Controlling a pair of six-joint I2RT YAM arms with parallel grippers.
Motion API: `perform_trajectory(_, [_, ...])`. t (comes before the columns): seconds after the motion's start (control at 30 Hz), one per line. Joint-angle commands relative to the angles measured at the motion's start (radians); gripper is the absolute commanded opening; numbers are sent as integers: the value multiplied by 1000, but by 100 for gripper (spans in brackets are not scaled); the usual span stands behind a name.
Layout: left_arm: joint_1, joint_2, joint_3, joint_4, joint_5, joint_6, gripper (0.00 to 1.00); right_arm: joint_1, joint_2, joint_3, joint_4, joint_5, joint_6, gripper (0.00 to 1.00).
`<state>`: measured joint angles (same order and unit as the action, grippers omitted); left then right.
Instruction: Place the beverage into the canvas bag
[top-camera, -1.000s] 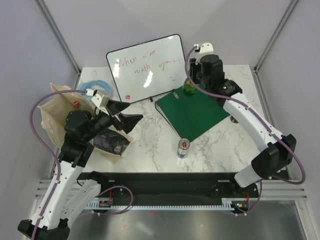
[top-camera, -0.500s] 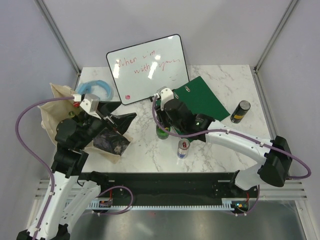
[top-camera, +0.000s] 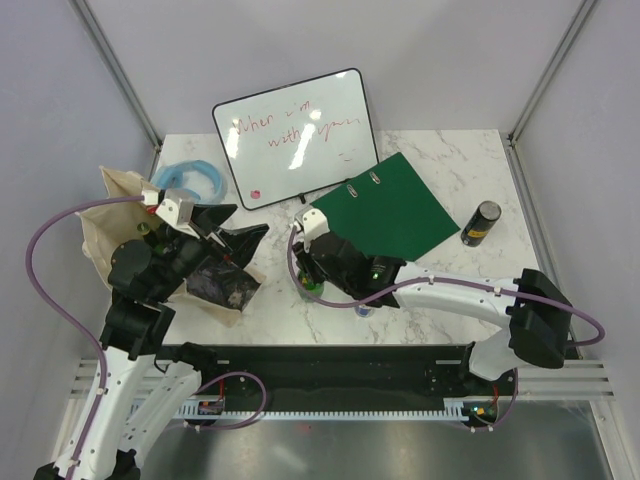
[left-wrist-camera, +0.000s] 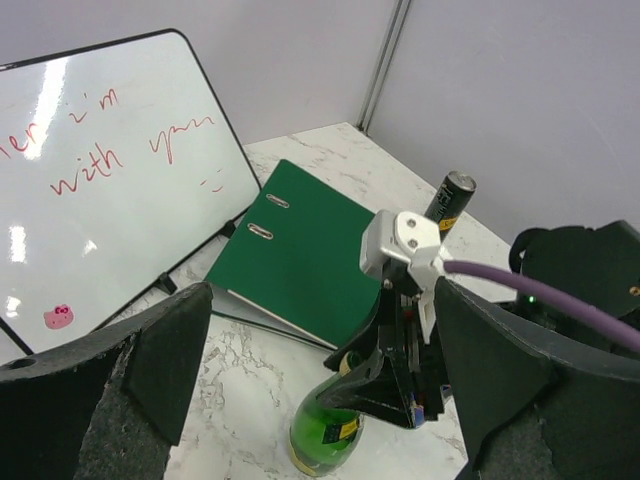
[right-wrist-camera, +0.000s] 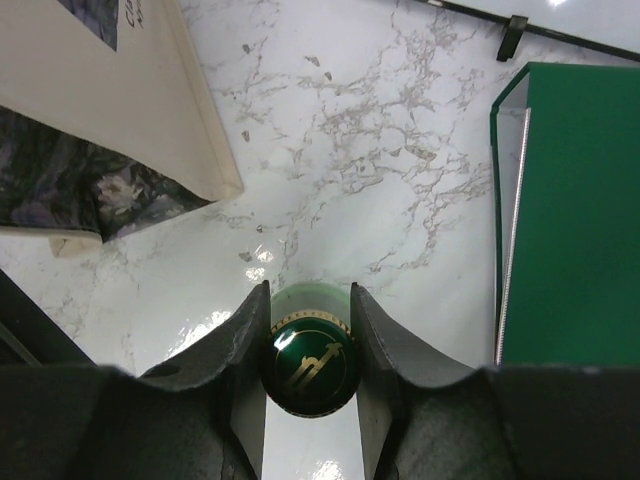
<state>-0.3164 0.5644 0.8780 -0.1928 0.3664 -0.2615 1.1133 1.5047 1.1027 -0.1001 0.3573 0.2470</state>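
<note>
- The green bottle (top-camera: 312, 287) is upright, just off the near-left corner of the green binder (top-camera: 390, 215), above the marble table (top-camera: 450, 160). I cannot tell if its base touches the table.
- The right jaws pinch this bottle at the neck, one finger on each side of the gold-marked cap (right-wrist-camera: 310, 367).
- The canvas bag (top-camera: 105, 215) lies well to the left of the binder, at the table's left edge, with its dark print facing up.
- The left jaws are spread wide and hold nothing. They hang between the bag and the binder, over the printed side.
- A whiteboard (top-camera: 295, 135) with red writing stands behind the binder.
- A black can (top-camera: 484, 222) is just to the right of the binder.
</note>
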Motion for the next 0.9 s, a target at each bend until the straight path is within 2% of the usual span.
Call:
perform_trajectory(0.0, [-3,6,9,-8,-27,-7,98,32,-15,-30,235,46,-20,0])
perform_trajectory(0.07, [-3,8,7,-16,-27,-2,98,60,-34,-78,328,52,-40,0])
perform_trajectory(0.17, [-3,17,4,-28,-21,7,97,79,-26,-115,353,92,-46,4])
perform_trajectory(0.27, [-1,22,-10,-36,-21,11,97,94,-24,-118,347,120,-40,20])
perform_trajectory(0.3, [-1,23,-11,-42,-26,19,97,97,-31,-119,347,123,-40,32])
perform_trajectory(0.4, [-1,46,-8,-76,-35,44,97,98,-64,-97,315,155,-17,56])
perform_trajectory(0.47, [-3,81,2,-100,-30,62,96,97,-106,-77,266,181,-3,61])
perform_trajectory(0.57, [-4,155,22,-141,2,85,94,97,-184,-44,224,201,5,73])
perform_trajectory(0.73, [-79,199,21,-145,-49,77,91,97,-377,-73,192,219,40,80])
perform_trajectory(0.87, [-194,255,30,-186,-211,84,89,98,-529,-142,188,253,64,82])
